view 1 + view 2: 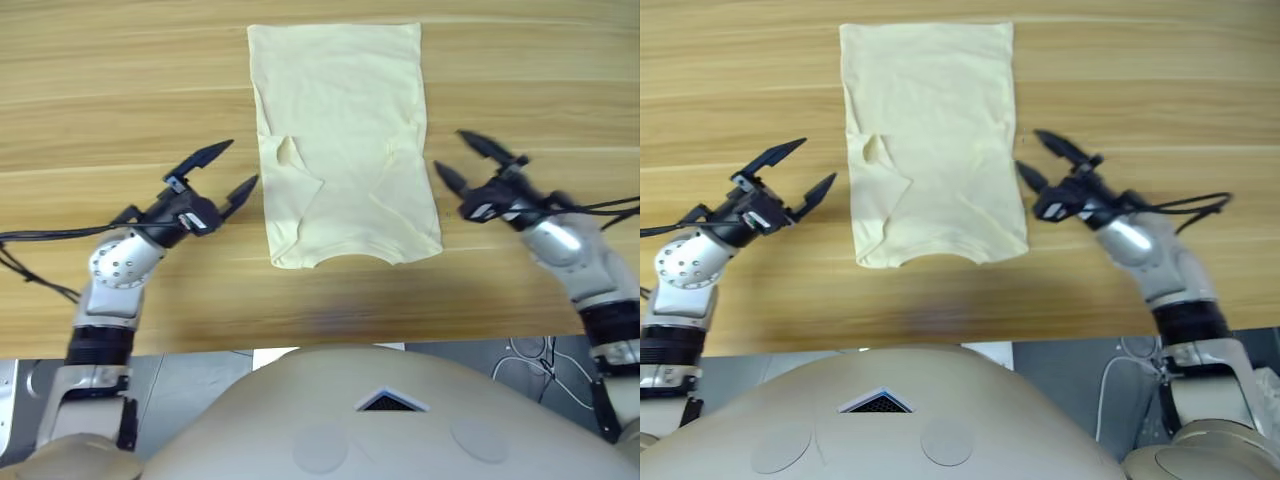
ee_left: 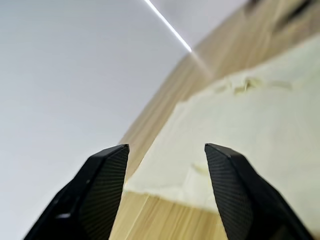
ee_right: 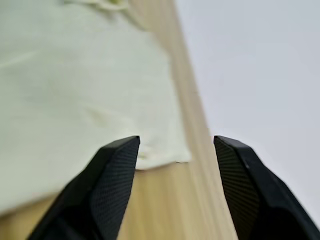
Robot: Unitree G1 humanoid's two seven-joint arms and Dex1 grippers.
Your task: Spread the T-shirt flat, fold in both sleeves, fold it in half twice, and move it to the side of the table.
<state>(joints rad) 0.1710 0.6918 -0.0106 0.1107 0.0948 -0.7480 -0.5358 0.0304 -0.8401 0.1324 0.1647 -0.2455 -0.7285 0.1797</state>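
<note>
A pale yellow T-shirt (image 1: pixel 345 140) lies on the wooden table (image 1: pixel 120 90) as a long rectangle, both sleeves folded onto its body, collar toward the near edge. My left gripper (image 1: pixel 238 170) hovers open just left of the shirt's near half, not touching it. My right gripper (image 1: pixel 462 158) is open too, just right of the shirt's near right side. In the left wrist view the open fingers (image 2: pixel 105 185) frame a corner of the T-shirt (image 2: pixel 250 135). The right wrist view has the fingers (image 3: pixel 115 175) framing another corner of the T-shirt (image 3: pixel 75 90).
Bare wood stretches left and right of the shirt. The table's near edge (image 1: pixel 300 345) runs just beyond the collar. Black cables (image 1: pixel 40 240) trail from both wrists.
</note>
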